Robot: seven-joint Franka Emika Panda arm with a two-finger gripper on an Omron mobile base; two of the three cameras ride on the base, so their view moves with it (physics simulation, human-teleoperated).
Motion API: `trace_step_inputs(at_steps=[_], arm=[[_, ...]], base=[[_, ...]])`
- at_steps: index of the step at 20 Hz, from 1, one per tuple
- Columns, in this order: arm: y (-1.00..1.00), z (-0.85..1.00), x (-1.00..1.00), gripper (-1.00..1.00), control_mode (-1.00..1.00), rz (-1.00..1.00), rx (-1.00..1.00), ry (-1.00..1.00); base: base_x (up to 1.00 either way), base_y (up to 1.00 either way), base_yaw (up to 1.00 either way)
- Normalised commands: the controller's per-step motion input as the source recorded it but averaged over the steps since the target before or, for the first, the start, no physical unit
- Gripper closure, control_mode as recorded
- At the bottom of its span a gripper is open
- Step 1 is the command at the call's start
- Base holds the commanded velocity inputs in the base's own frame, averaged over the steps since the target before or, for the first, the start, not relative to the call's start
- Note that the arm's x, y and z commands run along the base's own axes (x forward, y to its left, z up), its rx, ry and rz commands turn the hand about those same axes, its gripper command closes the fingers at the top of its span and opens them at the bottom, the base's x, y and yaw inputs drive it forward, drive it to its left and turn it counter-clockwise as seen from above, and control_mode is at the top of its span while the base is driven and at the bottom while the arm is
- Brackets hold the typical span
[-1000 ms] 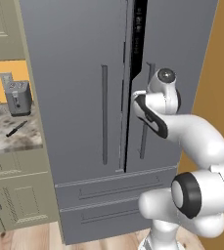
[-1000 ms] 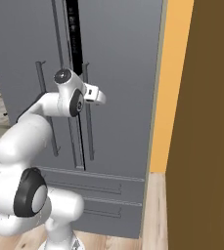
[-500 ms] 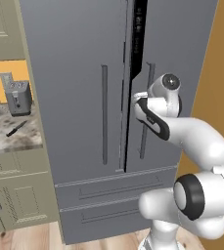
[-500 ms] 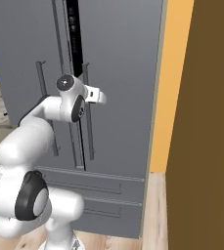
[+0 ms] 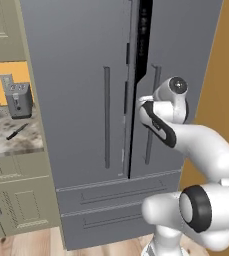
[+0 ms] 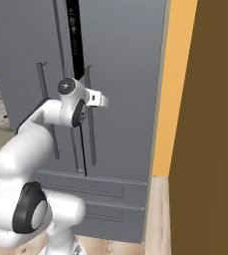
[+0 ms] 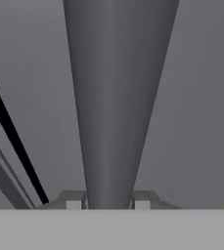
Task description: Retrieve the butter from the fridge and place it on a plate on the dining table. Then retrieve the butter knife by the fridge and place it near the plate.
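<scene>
The grey fridge (image 5: 81, 75) stands straight ahead, with a dark gap between its two doors. My gripper (image 7: 108, 202) is shut on the long vertical bar handle (image 7: 116, 97) of the right door, a fingertip (image 7: 74, 203) pressed on each side of it. In the left base view the hand (image 5: 153, 112) sits at mid-height on that handle (image 5: 156, 80). The right base view shows the gripper (image 6: 91, 98) on the same bar (image 6: 89, 144). The black butter knife (image 5: 17, 131) lies on the wall counter left of the fridge. The butter is hidden; plate and dining table are out of view.
A toaster (image 5: 18, 100) stands on the speckled counter (image 5: 6, 142) over olive cabinets (image 5: 16, 205). Fridge drawers (image 5: 116, 195) lie below the doors. An orange wall (image 6: 172, 99) and a tall brown panel (image 6: 210, 124) close in the right side.
The fingers have closed from wide open onto the right door's handle. The hand has shifted slightly lower on the bar.
</scene>
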Motion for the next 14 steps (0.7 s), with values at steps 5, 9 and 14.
trace_step_inputs(at_steps=[5, 9, 14], arm=[[-0.58, 0.0, -0.93, 1.0, -1.0, 0.0, 0.02, 0.02], [-0.96, 0.0, -1.0, 1.0, -1.0, 0.0, 0.12, 0.0], [-1.0, 0.01, -1.0, 1.0, -1.0, 0.0, 0.13, 0.03]], base=[[0.0, 0.0, 0.0], [0.0, 0.0, 0.0], [0.0, 0.0, 0.0]])
